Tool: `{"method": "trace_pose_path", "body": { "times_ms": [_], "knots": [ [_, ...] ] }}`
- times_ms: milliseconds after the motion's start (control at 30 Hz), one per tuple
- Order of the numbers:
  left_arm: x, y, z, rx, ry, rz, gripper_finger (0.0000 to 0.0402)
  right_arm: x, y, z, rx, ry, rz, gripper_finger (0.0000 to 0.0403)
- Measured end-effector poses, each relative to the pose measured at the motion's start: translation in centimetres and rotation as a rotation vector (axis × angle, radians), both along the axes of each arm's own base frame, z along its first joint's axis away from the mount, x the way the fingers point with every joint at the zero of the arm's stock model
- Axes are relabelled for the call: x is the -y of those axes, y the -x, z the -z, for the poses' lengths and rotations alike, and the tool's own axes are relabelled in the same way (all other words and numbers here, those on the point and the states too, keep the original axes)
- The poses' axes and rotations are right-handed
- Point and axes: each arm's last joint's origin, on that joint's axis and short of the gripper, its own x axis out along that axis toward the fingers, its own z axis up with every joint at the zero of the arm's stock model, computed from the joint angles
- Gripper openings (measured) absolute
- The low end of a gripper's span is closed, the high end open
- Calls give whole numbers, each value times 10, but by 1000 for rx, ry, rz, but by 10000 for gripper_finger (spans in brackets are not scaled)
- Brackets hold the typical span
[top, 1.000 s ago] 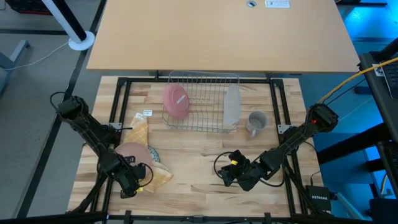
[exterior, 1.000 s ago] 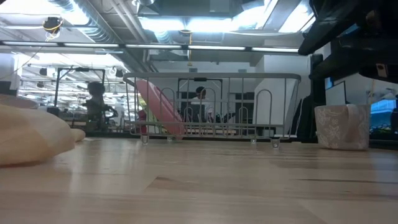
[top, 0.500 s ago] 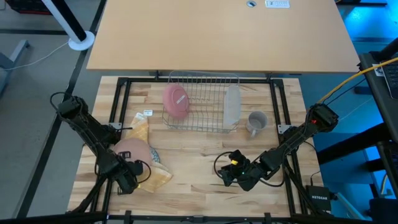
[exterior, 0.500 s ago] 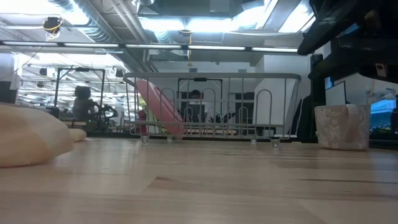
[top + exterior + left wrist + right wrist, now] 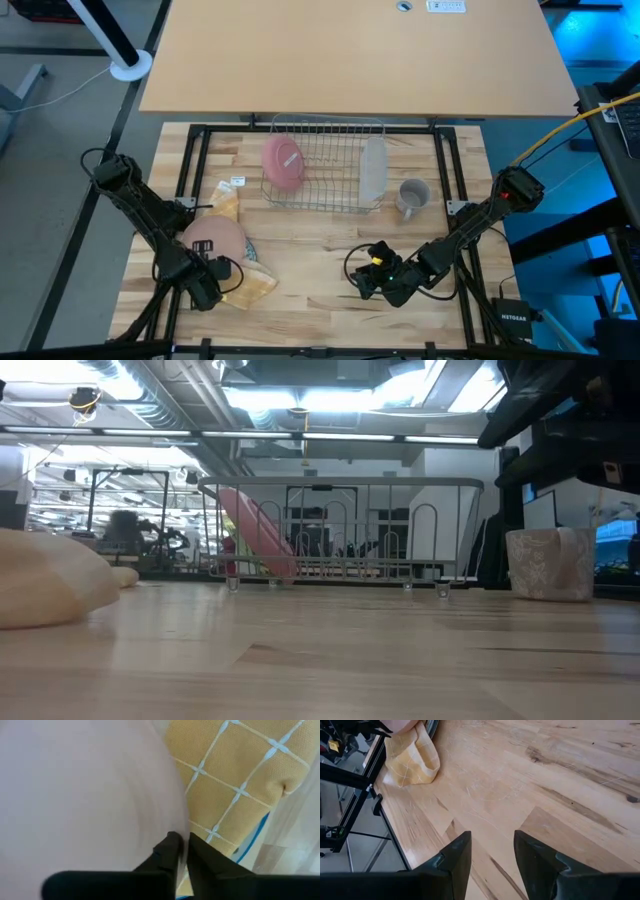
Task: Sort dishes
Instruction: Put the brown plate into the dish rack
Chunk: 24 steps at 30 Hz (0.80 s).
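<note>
The left gripper sits low at the near left of the bench, its jaws pinched shut on the rim of a pink bowl; the left wrist view shows the two fingers nearly together with the bowl's thin edge between them. That bowl lies upside down on the yellow cloth, which spreads beside it toward the near edge. The right gripper waits near the middle of the front edge, jaws wide and holding nothing, bare wood under them. Farther back stands the wire rack: a second pink plate leans upright in its left part, and a white-backed plate stands on edge at its right end. The grey mug stands on the bench just right of the rack.
</note>
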Motion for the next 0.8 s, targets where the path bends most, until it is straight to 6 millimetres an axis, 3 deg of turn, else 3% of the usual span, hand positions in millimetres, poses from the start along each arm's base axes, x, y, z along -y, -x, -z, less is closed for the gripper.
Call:
{"method": "trace_pose_path", "body": {
  "times_ms": [333, 567, 800],
  "knots": [
    [3, -2, -9, -14, 19, -26, 4, 0, 0, 0, 0, 0, 0, 154],
    [10, -8, -47, 8, 19, -44, 2, 0, 0, 0, 0, 2, -1, 154],
    [15, -16, -78, 146, 7, -51, 1, 0, 0, 0, 0, 3, -1, 154]
  ]
}}
